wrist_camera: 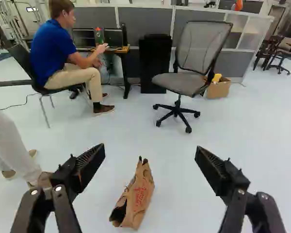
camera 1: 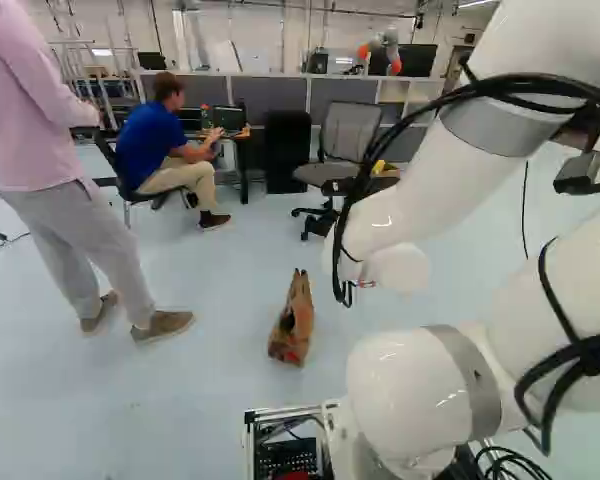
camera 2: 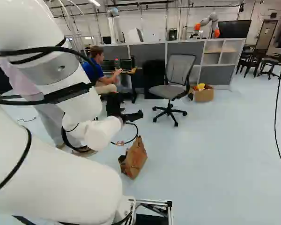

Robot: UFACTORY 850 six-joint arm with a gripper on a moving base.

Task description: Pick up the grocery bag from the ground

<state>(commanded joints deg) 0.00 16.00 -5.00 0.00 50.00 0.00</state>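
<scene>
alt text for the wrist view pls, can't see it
A brown paper grocery bag sits on the pale floor, framed between the wide-open fingers of the black gripper, neither touching it. Beyond it stand a gray office chair on wheels, a cardboard box and gray partitions.

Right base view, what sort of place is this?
Probably a robotics lab with office space: another robot shows above the gray partitions, and an office chair stands in front of them.
</scene>
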